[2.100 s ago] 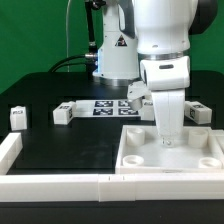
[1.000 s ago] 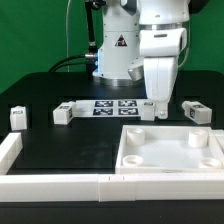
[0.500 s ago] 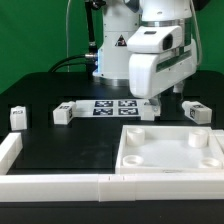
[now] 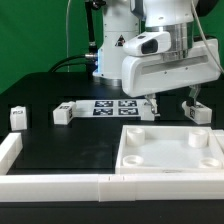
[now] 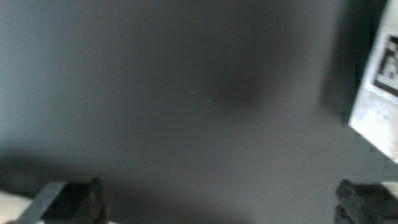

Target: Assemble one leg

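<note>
Just beside one finger of the spread, empty two-finger gripper (image 4: 171, 104) sits the small white plastic cuboid leg (image 4: 198, 113); descending uncentred risks a fingertip striking and toppling it.

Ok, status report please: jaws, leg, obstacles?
Jaws open, empty. Small white plastic leg block rests on black table, not gripped. No obstacle seen.

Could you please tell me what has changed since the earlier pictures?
The gripper rose from over the square panel, drew back beyond it and turned, open, beside the leg at the exterior view's right. Nothing was grasped. Panel, legs and marker board stayed put.
</note>
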Robot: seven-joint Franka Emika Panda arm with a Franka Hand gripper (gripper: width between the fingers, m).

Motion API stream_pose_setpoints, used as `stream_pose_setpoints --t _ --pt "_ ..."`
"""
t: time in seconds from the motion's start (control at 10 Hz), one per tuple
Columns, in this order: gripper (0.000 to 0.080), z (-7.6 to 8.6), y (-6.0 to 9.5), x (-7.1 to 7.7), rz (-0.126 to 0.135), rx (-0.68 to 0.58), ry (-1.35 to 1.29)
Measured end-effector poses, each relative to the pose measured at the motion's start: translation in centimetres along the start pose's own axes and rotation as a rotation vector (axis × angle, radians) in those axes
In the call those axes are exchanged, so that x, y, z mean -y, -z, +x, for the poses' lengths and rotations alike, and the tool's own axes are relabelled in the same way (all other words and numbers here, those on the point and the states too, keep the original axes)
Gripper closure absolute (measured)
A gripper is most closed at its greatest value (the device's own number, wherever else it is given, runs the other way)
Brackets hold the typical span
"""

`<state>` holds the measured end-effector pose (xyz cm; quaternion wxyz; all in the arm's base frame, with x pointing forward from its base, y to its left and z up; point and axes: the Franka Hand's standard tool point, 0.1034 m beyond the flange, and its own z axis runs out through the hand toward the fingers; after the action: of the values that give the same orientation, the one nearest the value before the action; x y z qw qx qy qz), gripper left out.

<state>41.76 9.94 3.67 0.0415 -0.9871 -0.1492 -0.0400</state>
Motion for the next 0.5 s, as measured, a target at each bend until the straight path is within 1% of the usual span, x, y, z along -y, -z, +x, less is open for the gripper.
stream_pose_setpoints --t 0.2,0.4,0.5 --pt "0.0151 -1.3 -0.3 2.5 0.004 0.001 0.015" --pt "0.0151 -1.5 -0.5 5.0 0.013 0.006 0.036" --pt "0.0151 -1.6 -0.5 5.4 0.017 0.009 0.043"
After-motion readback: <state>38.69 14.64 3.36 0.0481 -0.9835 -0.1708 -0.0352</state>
